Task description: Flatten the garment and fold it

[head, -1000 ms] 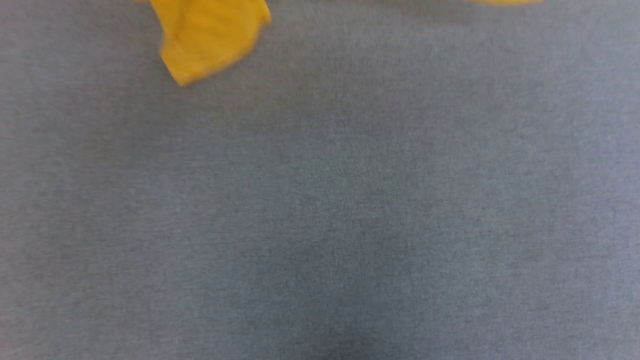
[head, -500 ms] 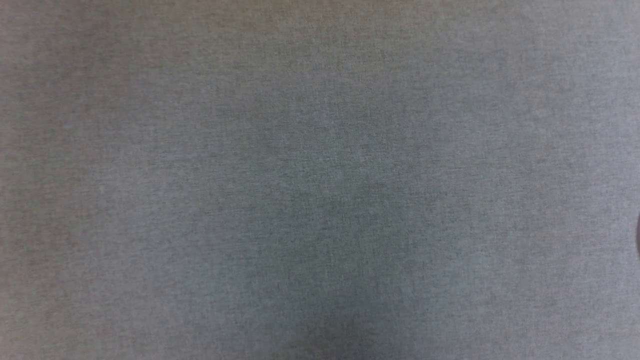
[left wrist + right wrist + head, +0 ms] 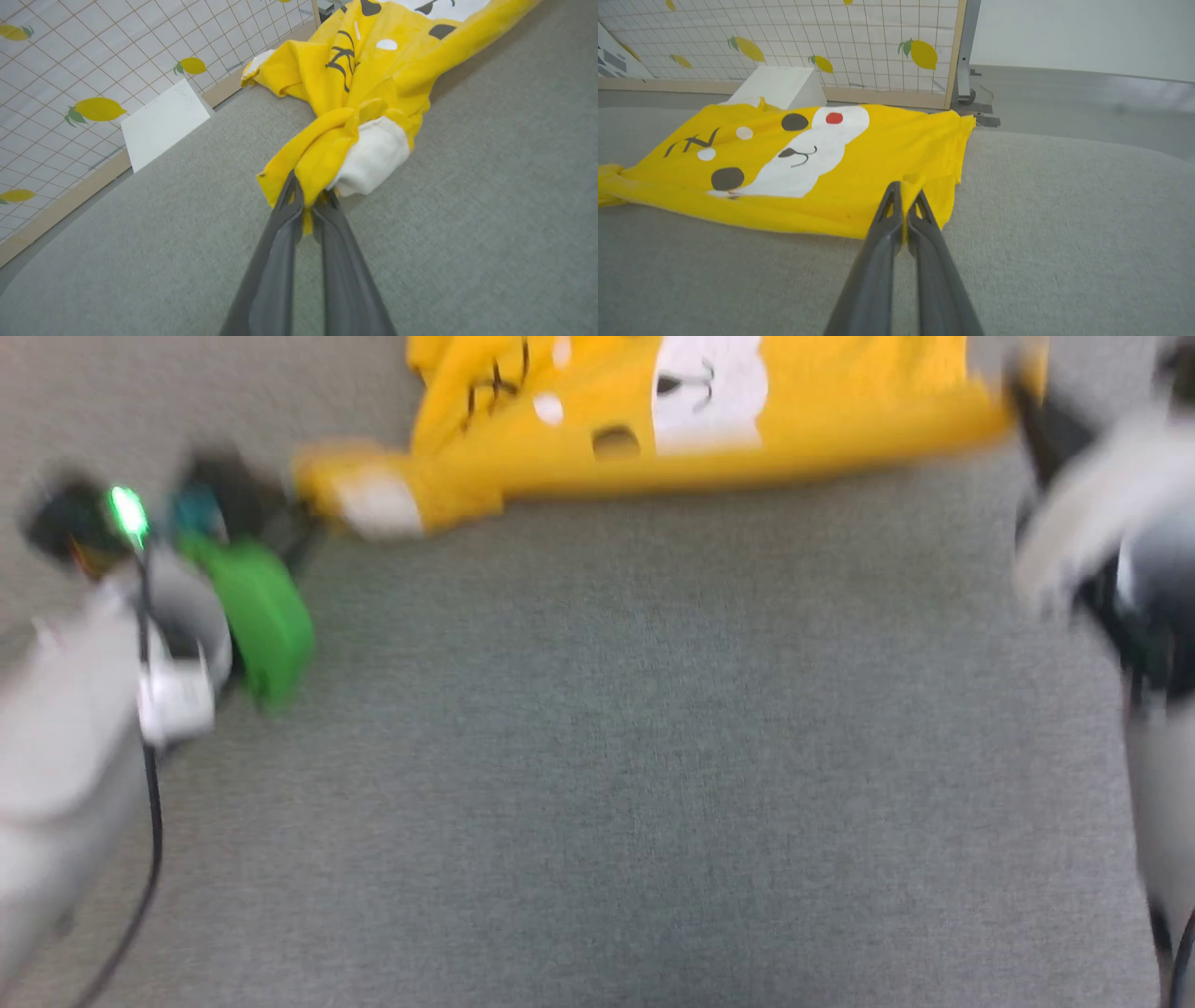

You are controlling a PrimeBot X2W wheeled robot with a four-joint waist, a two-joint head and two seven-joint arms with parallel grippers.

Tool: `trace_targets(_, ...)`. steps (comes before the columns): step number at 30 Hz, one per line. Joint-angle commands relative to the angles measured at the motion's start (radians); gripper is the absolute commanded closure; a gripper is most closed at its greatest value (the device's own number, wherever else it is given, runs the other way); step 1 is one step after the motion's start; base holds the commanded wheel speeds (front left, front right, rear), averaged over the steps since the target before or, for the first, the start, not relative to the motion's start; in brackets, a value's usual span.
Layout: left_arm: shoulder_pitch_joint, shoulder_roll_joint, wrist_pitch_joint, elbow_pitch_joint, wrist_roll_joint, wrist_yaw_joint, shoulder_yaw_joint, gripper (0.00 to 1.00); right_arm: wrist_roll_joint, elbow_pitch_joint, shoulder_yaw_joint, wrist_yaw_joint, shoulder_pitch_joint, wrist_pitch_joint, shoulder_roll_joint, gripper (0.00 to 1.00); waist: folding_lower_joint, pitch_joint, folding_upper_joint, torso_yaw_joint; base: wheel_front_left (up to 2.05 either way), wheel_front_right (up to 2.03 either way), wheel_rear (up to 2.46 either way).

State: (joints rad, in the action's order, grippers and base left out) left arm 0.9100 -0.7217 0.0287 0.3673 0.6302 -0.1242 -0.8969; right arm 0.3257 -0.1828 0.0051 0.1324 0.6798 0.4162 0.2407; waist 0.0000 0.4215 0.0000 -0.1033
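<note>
Grey woven cloth covers the table. Behind it stands a grid panel printed with lemons, with a white block at its foot.

Location of item: the garment lies toward the far side of the table, print side up. The white muzzle, dark dots and one red spot are all legible.

Grip, left: the left gripper has its fingers clamped together on a bunched end of the yellow cloth, just beside a white sleeve patch. The fabric there is twisted into a rope-like roll.

Grip, right: the right gripper has its fingers closed on the near edge of the garment, close to the hem corner. A thin fold of yellow is pinched between them.

Condition: the near edge runs taut between the two grips. The hem half lies fairly smooth. The sleeve half is gathered and creased, and the far sleeve is crumpled against the block side. The head view is blurred, so finer wrinkles cannot be judged.

Assessment of progress: flattening appears to be under way and about half achieved. No fold line is visible anywhere, so folding has not begun.

Outstanding, in my judgement: spread the bunched sleeve end, smooth the far sleeve and release the garment flat. All the folds then remain.
</note>
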Motion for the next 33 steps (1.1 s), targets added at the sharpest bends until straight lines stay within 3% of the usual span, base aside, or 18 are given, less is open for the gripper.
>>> trace_targets(1,-0.05,-0.025,0.003,-0.022,0.029,-0.006,-0.014,1.0,-0.002,0.025,-0.018,-0.002,-0.069,0.007,0.009,1.0,0.0,-0.099,0.0,0.035,0.0,0.0,0.0)
trace_targets(7,-0.273,-0.101,0.034,-0.161,0.124,0.007,-0.083,1.0,-0.032,0.137,-0.1,-0.002,-0.372,0.042,-0.024,1.0,0.0,-0.182,0.0,0.055,0.0,0.0,0.0)
trace_targets(14,-0.461,-0.152,0.057,-0.329,0.177,0.101,-0.126,1.0,-0.086,0.207,-0.165,-0.002,-0.59,0.091,-0.081,1.0,0.0,-0.23,0.0,0.074,0.0,0.0,0.0)
trace_targets(25,-0.625,-0.208,0.074,-0.501,0.218,0.217,-0.166,1.0,-0.142,0.315,-0.243,-0.002,-0.828,0.287,-0.134,1.0,0.0,-0.262,0.0,0.085,0.0,0.0,0.0)
trace_targets(28,-0.634,-0.204,0.035,-0.536,0.198,0.245,-0.157,1.0,-0.129,0.339,-0.262,-0.002,-0.855,0.264,-0.154,1.0,0.0,-0.26,0.0,0.086,0.0,0.0,0.0)
trace_targets(33,-0.599,-0.171,-0.041,-0.54,0.124,0.286,-0.134,1.0,-0.123,0.32,-0.274,-0.002,-0.845,0.123,-0.173,1.0,0.0,-0.255,0.0,0.079,0.0,0.0,0.0)
